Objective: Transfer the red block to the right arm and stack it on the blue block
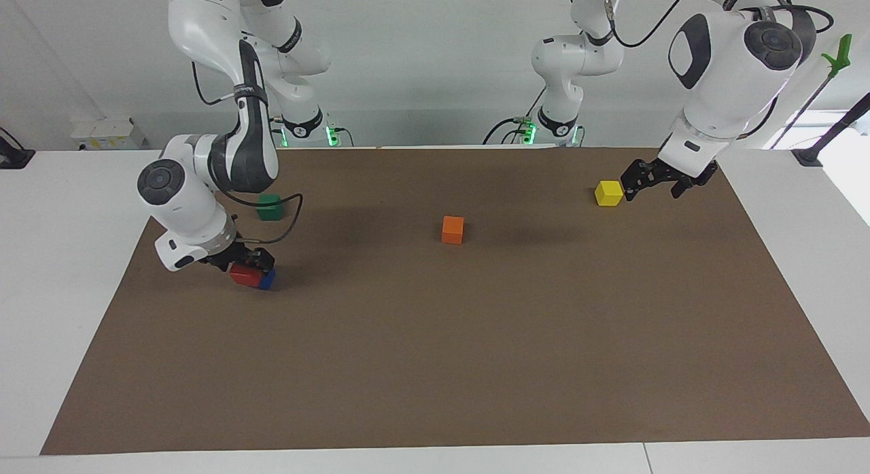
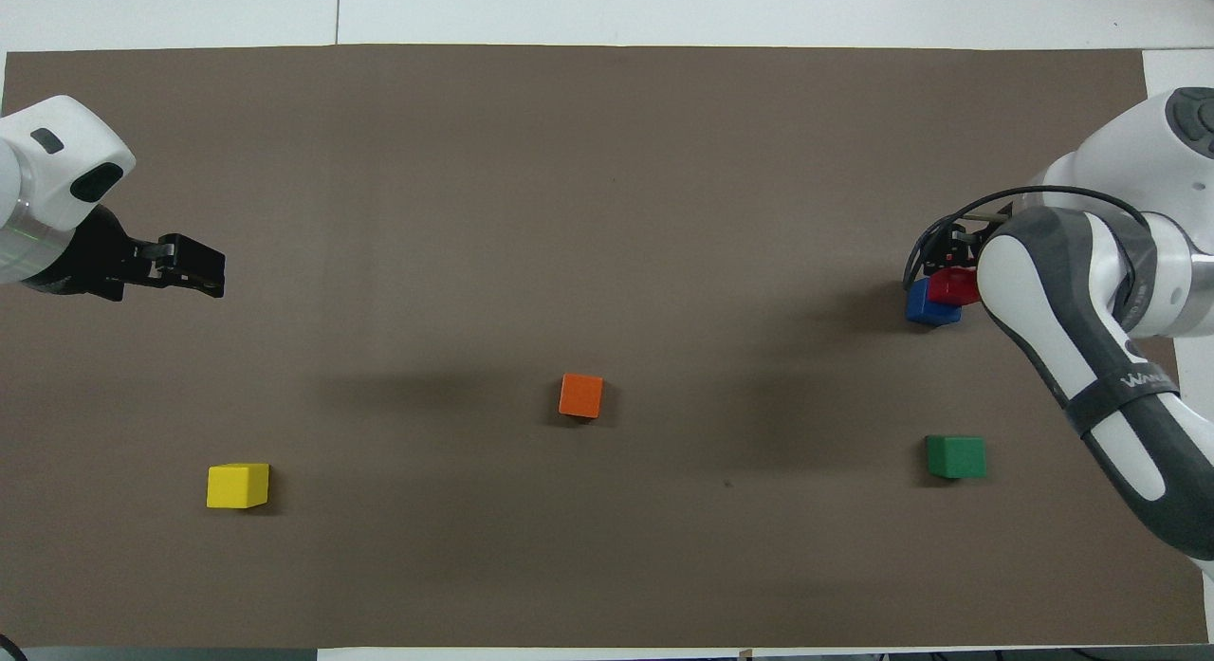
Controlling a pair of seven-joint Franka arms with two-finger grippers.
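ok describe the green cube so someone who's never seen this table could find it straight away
Start at the brown mat and go to the right arm's end of it. There a red block sits on a blue block; the green cube stands alone on the mat, nearer to the robots than that stack. It is the only green cube and nothing touches it.

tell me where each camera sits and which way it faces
Facing view: high across the table, looking at the robots; both arms show, cut off at the top, right gripper at the red block on the blue block.
Overhead view: above the robots' end, looking steeply down; left gripper and right forearm show.
Shared: the same blocks, mirrored.
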